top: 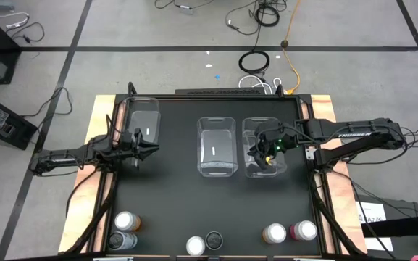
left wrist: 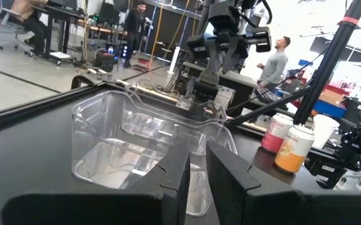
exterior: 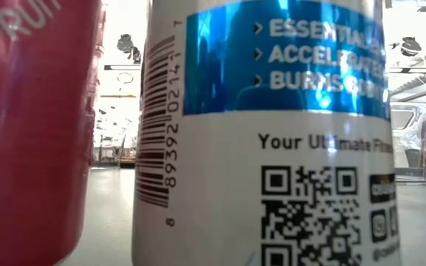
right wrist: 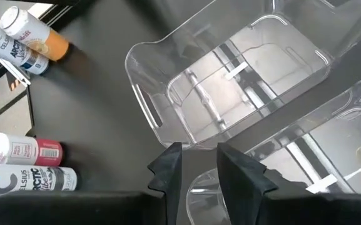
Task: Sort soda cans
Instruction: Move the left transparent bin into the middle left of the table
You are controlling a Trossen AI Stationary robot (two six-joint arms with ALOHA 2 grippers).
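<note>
Sorting not yet begun, by the look of things. Six soda cans upright along the near edge of the tabletop (top: pixel 172 188): orange can (top: pixel 124 220) and grey can (top: pixel 122 240) at left, white-topped can (top: pixel 195 246) and dark-topped can (top: pixel 214 238) at centre, second orange can (top: pixel 274 233) and pink can (top: pixel 304 230) at right. Three clear bins: left bin (top: pixel 143 120), middle bin (top: pixel 216 146), right bin (top: pixel 264 147), no can in any. Left tool (top: pixel 145 145) just beside left bin, nearly closed, empty. Right tool (top: pixel 266 156) above right bin, slightly parted, empty. All six cans left to place.
</note>
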